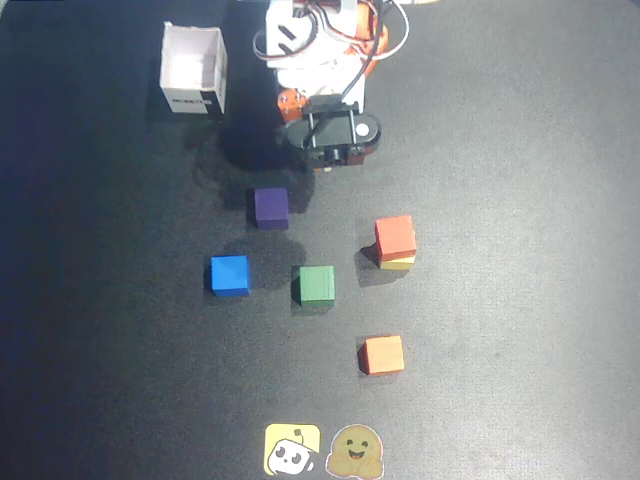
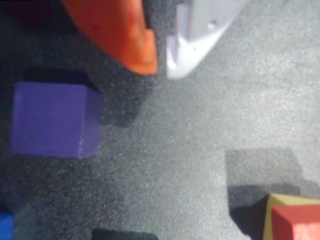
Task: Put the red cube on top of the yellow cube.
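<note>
The red cube (image 1: pixel 395 235) sits on top of the yellow cube (image 1: pixel 398 263), right of the mat's middle in the overhead view; only a thin yellow strip shows under it. In the wrist view the red cube (image 2: pixel 297 222) and the yellow cube's edge (image 2: pixel 272 210) are at the bottom right corner. My gripper (image 1: pixel 322 166) is drawn back near the arm's base, well apart from the stack. In the wrist view the gripper (image 2: pixel 161 67) has its orange and white fingertips nearly touching, with nothing between them.
A purple cube (image 1: pixel 270 207) lies just below the gripper and shows in the wrist view (image 2: pixel 50 120). A blue cube (image 1: pixel 229 275), a green cube (image 1: pixel 315 284) and an orange cube (image 1: pixel 381 354) lie on the dark mat. A white open box (image 1: pixel 195 70) stands at the top left. Two stickers (image 1: pixel 292 450) lie at the bottom edge.
</note>
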